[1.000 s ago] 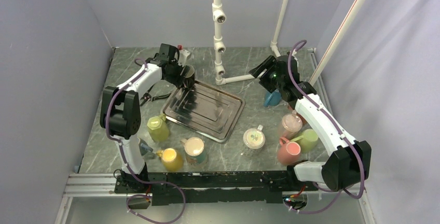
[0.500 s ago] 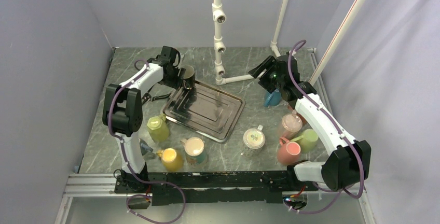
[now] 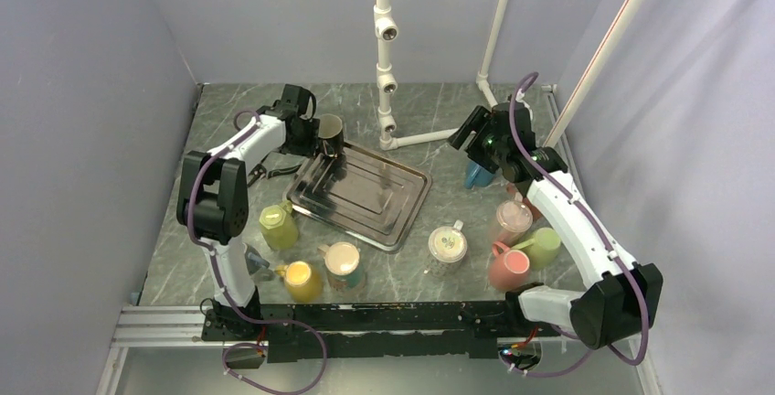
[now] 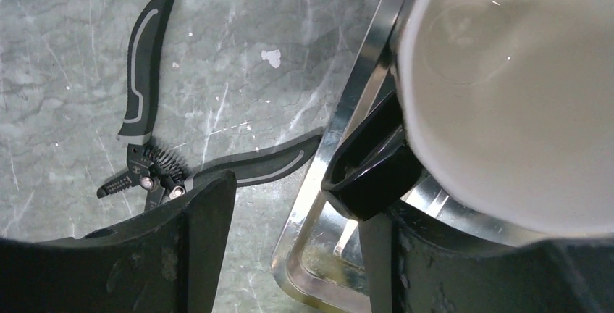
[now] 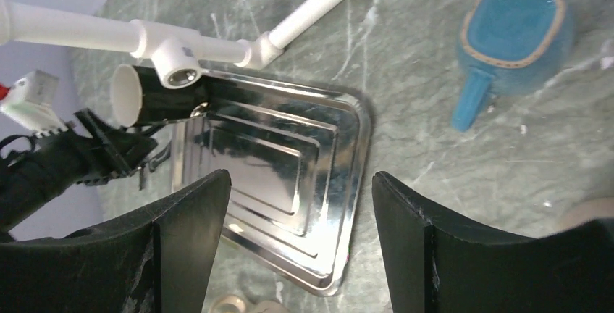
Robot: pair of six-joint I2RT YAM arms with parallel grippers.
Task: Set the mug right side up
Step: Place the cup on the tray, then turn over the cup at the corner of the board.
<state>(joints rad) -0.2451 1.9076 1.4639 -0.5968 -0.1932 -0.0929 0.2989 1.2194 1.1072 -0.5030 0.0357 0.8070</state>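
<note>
1. Now the mug [image 3: 331,128] is upright at the far-left corner of the tray [image 3: 402,203]. Its white mouth faces up and its handle [image 4: 369,175] hangs over the tray rim.
2. A second ago we saw that gripper sitting right over the mug at this same corner. Since then it has backed off a little toward the tray's left side.
3. Left jaws are spread, with the handle in the gap. One jaw is clear of everything and the other runs under the mug's rim. We read this as released, not clamped; contact on the rim side we cannot tell.
4. We judge the task done: the mug is no longer mouth-down and is standing on its base, so it needs no fresh grip or tip-up.
5. The right gripper [image 5: 297,182] has drifted slightly above the tray's far-right side, jaws wide and holding nothing.
6. Unchanged: blue mug [image 5: 515,27] right of the tray, cutters [image 4: 141,74] left of it, PVC stand [image 3: 387,48] behind it.
</note>
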